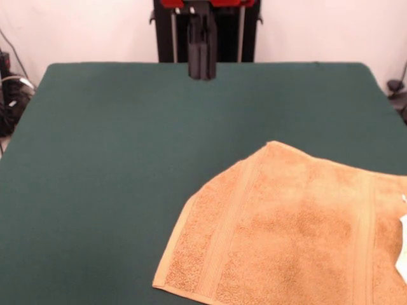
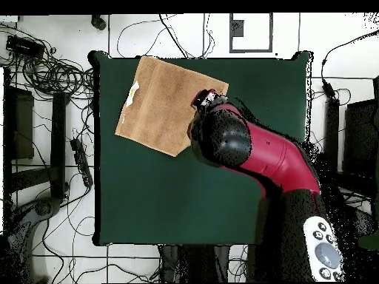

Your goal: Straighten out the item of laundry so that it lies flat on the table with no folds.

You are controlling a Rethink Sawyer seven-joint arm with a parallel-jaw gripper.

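The towel (image 1: 299, 235) lies nearest the front camera, spread on the table (image 1: 114, 165) at the picture's lower right and running off the right and bottom edges. It looks mostly flat there, with woven border bands running across it and a small white label (image 1: 402, 254) at its right side. The dark green table is much the largest thing and is otherwise bare in that view. From overhead, the towel (image 2: 166, 103) sits turned at an angle in the table's (image 2: 170, 200) upper-left part, close to the far and left edges, with a pale fold or label along its left edge. The red and black arm (image 2: 259, 155) reaches in from below, its dark head covering part of the towel's lower-right edge. The gripper (image 1: 201, 57) hangs above the table's far edge in the front view, fingers pressed together, holding nothing.
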